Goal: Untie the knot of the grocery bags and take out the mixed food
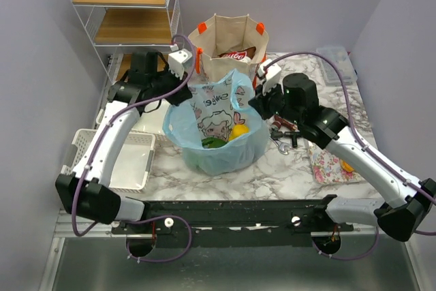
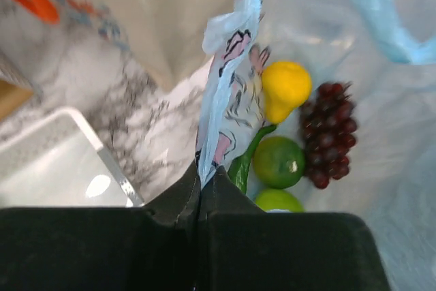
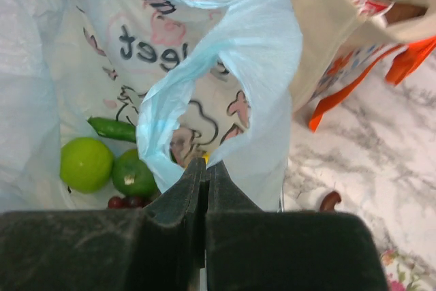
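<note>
Centre of the marble table point(image 1: 272, 175), the thin translucent light-blue plastic bag with cartoon print point(image 1: 219, 142) sits with its mouth wide open, no knot to be seen across the top. So the untying looks done on this one, and the step in hand is spreading the mouth to get at the food.

The left gripper point(image 2: 199, 185) is clenched tight on a twisted strip of the bag's left rim, with film pinched right between its fingertips. The right gripper point(image 3: 205, 168) is clamped on the base of the handle loop on the right side. The two ends are pulled apart.

Down inside lie a yellow fruit point(image 2: 285, 86), dark grapes point(image 2: 330, 131), green round fruits point(image 2: 278, 161) and a green chili pepper point(image 2: 246, 161), all resting on the bag's floor.

Just beyond, on the far side, the boxy beige canvas tote with orange strap handles point(image 1: 228, 35) stands upright, a red snack packet point(image 1: 235, 54) showing in its mouth. A white plastic basket point(image 1: 133, 161) waits at the left, and metal tools point(image 1: 283, 138) lie right of the bag.

Next call, as I read it: one gripper has to let go of the film and dive in, while the other holds the rim up so the mouth doesn't slump. The yellow fruit looks like the easiest first pick.
</note>
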Motion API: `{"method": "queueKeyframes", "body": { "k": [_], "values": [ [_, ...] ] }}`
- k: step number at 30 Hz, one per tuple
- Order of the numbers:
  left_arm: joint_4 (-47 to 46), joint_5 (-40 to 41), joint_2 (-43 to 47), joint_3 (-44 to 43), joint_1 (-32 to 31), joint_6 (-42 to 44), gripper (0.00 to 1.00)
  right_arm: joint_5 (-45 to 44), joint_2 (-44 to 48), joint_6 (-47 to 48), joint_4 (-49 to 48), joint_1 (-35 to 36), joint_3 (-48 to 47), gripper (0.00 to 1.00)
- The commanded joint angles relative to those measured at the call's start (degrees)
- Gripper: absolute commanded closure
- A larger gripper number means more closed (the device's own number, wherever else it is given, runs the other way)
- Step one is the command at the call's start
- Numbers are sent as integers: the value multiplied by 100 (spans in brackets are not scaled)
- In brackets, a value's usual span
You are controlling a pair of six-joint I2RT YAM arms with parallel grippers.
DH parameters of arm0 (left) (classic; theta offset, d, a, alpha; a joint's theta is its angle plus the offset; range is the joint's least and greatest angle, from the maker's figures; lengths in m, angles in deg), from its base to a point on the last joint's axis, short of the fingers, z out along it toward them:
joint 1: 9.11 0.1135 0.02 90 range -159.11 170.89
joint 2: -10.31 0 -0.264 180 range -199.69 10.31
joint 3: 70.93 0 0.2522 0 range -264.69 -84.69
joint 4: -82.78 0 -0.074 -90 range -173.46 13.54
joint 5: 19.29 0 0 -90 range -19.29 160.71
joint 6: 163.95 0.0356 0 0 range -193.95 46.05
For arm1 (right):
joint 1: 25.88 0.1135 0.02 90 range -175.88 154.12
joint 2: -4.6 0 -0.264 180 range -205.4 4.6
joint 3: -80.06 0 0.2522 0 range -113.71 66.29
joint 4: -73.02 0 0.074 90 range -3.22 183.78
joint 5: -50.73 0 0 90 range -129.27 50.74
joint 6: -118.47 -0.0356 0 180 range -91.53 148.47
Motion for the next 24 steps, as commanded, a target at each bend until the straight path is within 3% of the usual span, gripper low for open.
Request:
{"method": "queueKeyframes", "body": {
  "k": [1, 5, 8, 11, 13, 17, 24],
  "values": [
    [-542, -1174, 841, -623, -37, -141, 100, -240, 106, 140, -174, -39, -631, 99],
    [-360, -1486, 1405, -127, -88, 288, 100, 449, 687, 305, 478, -38, -234, 99],
    [-32, -1574, 1975, 805, -180, 1151, 100, 1003, 1230, 602, 1327, -36, 407, 97],
    [62, -1345, 2536, 1750, -314, 1838, 100, 1084, 1457, 654, 1746, -36, 636, 34],
    [60, -1162, 2807, 2234, -368, 2088, 100, 998, 1329, 618, 1649, -35, 442, 14],
    [9, -978, 3014, 2532, -462, 2088, 100, 832, 679, 581, 1149, -35, -178, 6],
    [-51, -701, 3095, 2537, -725, 2157, 100, 1089, -553, 354, 548, -15, -1442, 3]
  ]
}}
